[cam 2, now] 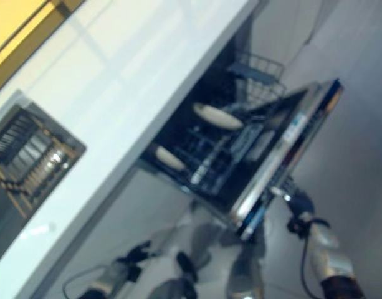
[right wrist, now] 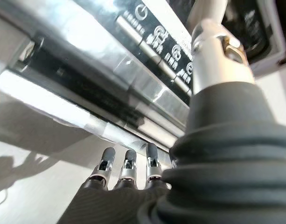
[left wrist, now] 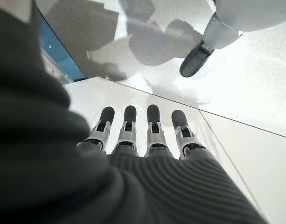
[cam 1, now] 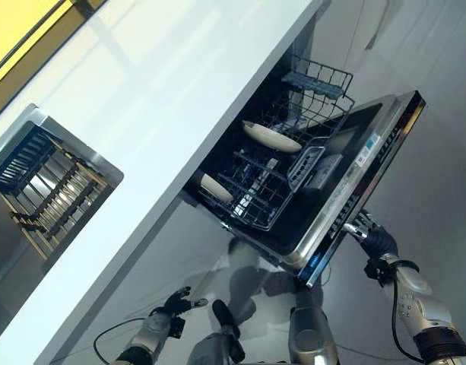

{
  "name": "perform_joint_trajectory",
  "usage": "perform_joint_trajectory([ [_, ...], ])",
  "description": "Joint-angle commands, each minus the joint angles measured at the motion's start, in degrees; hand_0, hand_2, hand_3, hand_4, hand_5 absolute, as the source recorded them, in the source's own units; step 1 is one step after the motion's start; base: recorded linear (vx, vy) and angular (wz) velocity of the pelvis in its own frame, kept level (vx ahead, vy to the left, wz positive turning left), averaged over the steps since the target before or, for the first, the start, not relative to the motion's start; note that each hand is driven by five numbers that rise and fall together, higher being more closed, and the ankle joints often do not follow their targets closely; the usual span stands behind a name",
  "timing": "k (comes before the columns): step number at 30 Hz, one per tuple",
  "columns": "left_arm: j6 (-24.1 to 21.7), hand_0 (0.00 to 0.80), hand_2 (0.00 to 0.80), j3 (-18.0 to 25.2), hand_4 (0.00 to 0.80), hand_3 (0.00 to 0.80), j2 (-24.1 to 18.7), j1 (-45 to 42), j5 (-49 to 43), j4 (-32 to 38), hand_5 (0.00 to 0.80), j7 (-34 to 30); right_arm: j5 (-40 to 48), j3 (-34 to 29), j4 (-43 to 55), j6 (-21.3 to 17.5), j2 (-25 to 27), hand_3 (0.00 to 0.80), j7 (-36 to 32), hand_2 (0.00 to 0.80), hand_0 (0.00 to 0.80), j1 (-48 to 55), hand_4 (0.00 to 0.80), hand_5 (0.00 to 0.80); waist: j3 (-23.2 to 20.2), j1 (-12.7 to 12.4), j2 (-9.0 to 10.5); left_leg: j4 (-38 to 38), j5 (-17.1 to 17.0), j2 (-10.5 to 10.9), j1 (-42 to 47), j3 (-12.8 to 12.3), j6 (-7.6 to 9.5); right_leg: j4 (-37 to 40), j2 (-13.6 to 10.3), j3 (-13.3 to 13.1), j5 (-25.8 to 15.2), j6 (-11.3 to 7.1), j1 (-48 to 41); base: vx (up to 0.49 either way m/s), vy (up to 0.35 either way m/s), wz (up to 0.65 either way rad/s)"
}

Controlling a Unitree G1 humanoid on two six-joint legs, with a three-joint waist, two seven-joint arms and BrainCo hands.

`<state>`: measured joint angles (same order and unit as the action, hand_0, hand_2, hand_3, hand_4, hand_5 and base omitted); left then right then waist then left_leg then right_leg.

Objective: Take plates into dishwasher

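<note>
The dishwasher door (cam 1: 362,175) hangs open, and the lower rack (cam 1: 255,194) is pulled out over it. Two pale plates stand in the rack, one at the back (cam 1: 272,137) and one at the front (cam 1: 216,188). My right hand (cam 1: 366,228) is at the door's top edge. In the right wrist view its fingers (right wrist: 126,170) lie straight under the edge and its thumb reaches over the control strip (right wrist: 152,46). My left hand (cam 1: 175,304) is low by the cabinet front, open and empty, with its fingers (left wrist: 129,126) straight.
A white counter (cam 1: 156,114) runs above the dishwasher. A sink with a dish rack (cam 1: 50,182) is set in its left end. The upper wire basket (cam 1: 316,84) shows inside the machine. White floor lies to the right of the door.
</note>
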<state>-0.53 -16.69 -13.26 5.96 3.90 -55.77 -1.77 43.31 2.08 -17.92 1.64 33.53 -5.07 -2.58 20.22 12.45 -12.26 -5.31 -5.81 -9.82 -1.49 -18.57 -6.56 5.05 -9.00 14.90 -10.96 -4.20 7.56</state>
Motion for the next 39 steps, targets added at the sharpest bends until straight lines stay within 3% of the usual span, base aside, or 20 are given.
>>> perform_joint_trajectory([
  [1,-0.13,0.000,0.000,-1.76,0.000,0.000,-4.49,2.65,-2.07,-1.10,0.000,-0.14,0.64,12.33,11.38,-2.07,-13.83,0.000,-13.96,0.000,0.000,-21.81,0.000,0.000,-2.88,-7.94,5.45,1.59,0.69,2.90,-0.07,-0.74,0.95,-6.70,-0.51,2.39,11.16,0.69,-2.66,0.075,0.007,0.00],
  [20,-1.35,0.000,0.000,-0.72,0.000,0.000,-5.55,0.47,-3.35,-4.09,0.000,0.65,3.52,13.22,14.05,-4.14,-15.68,0.000,-14.41,0.000,0.000,-20.14,0.000,0.000,-4.69,-10.15,9.85,1.15,1.62,3.34,1.63,1.53,2.13,-5.91,0.29,2.62,10.86,0.16,-6.12,0.072,0.004,0.24],
  [27,-3.11,0.000,0.000,0.89,0.000,0.000,-5.50,-1.20,-2.58,-5.48,0.000,0.93,11.97,9.70,17.69,-8.01,-15.06,0.000,-21.83,0.000,0.000,-11.74,0.000,0.000,-5.25,-9.42,11.05,0.95,1.66,2.97,1.99,1.23,2.34,-5.27,0.78,2.29,10.56,-0.23,-6.81,0.034,0.021,0.15],
  [28,-3.62,0.000,0.000,1.81,0.000,0.000,-5.18,-2.08,-2.47,-5.63,0.000,1.23,13.55,6.90,17.70,-10.35,-15.57,0.000,-22.70,0.000,0.000,-7.78,0.000,0.000,-5.21,-8.82,11.30,0.89,1.85,2.85,2.35,1.02,2.39,-5.13,0.84,2.03,10.63,-0.44,-7.16,0.013,0.033,0.12],
  [33,-5.23,0.000,0.000,4.74,0.000,0.000,-4.80,-4.41,-2.16,-6.30,0.000,1.76,16.99,-0.18,13.93,-13.49,-17.04,0.000,-28.32,0.000,0.000,1.39,0.000,0.000,-5.58,-6.67,11.94,0.63,1.91,2.48,2.65,0.27,2.45,-4.73,1.17,0.92,10.32,-0.94,-7.00,-0.002,0.045,0.05],
  [36,-6.11,0.000,0.000,6.80,0.000,0.000,-5.01,-5.55,-2.13,-6.87,0.000,1.56,15.50,-4.00,5.72,-10.86,-16.82,0.000,-35.28,0.000,0.000,6.16,0.000,0.000,-5.66,-5.41,12.59,0.70,2.14,2.34,3.01,-0.02,2.41,-4.21,1.29,0.31,10.27,-1.24,-7.55,-0.004,0.050,-0.07],
  [39,-5.97,0.000,0.000,8.19,0.000,0.000,-5.78,-5.87,-2.44,-6.81,0.000,1.05,8.74,-3.53,-4.30,-8.08,-14.33,0.000,-43.36,0.000,0.000,10.03,0.000,0.000,-5.82,-5.05,13.28,0.74,2.20,2.18,3.26,-0.15,2.32,-4.12,1.47,0.13,10.32,-1.31,-7.87,-0.012,0.009,-0.12],
])
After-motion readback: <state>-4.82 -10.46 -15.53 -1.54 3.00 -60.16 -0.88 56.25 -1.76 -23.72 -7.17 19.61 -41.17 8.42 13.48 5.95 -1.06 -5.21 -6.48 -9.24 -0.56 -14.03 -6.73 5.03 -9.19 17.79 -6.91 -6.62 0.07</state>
